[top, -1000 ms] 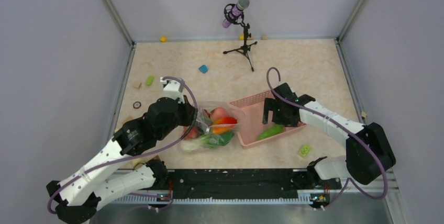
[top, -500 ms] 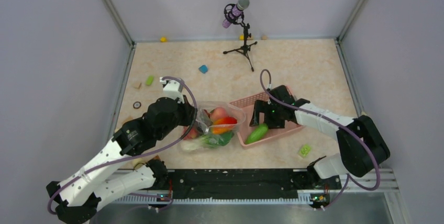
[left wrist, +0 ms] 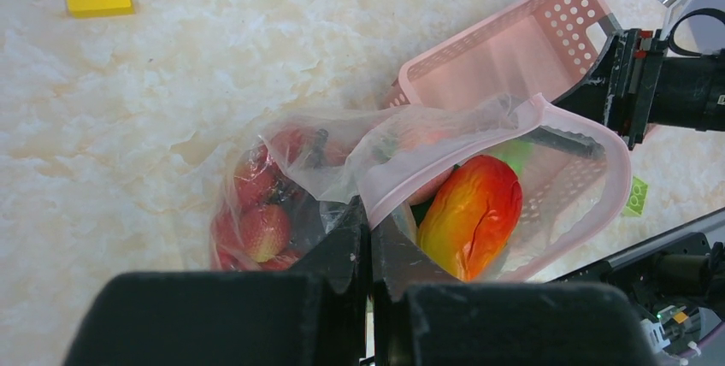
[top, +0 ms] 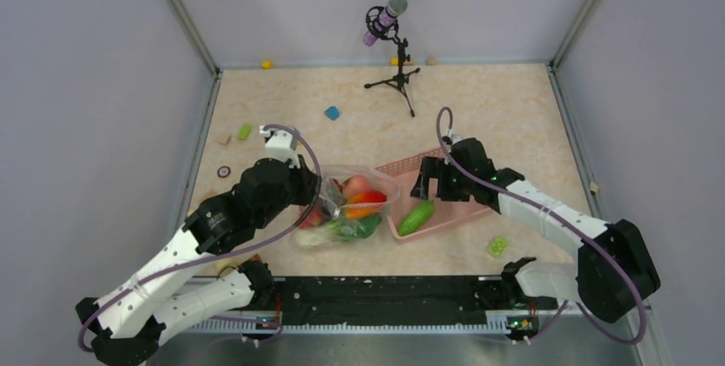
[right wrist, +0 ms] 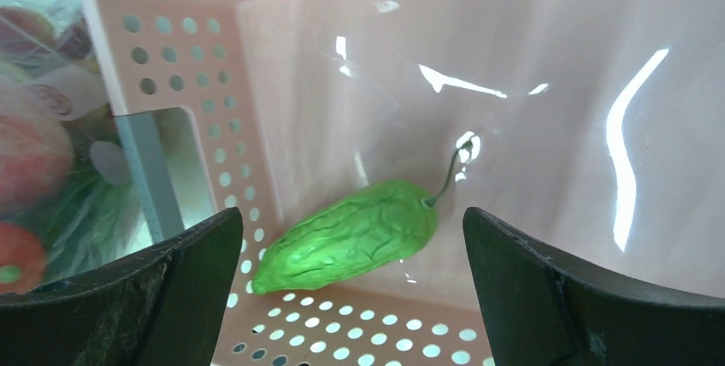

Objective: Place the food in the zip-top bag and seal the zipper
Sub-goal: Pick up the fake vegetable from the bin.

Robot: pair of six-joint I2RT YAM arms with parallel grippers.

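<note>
One zip-top bag (left wrist: pixel 338 156), mouth gaping, lies on the desk (top: pixel 504 109) just beside one pink basket (left wrist: pixel 504 45); the left pincer (left wrist: pixel 369 250) is clamped on the bag's rim. The left wrist view shows one mango (left wrist: pixel 470 212) and several red berries (left wrist: pixel 261 229) inside the bag; only the right wrist view shows the wrinkled skin of the one bitter melon (right wrist: pixel 342 246) in the basket, with the right pincer (right wrist: pixel 350 216) spread wide around it, not touching. The overhead view shows the marbled beige desk, grey walls and one microphone stand (top: pixel 395 75).
</note>
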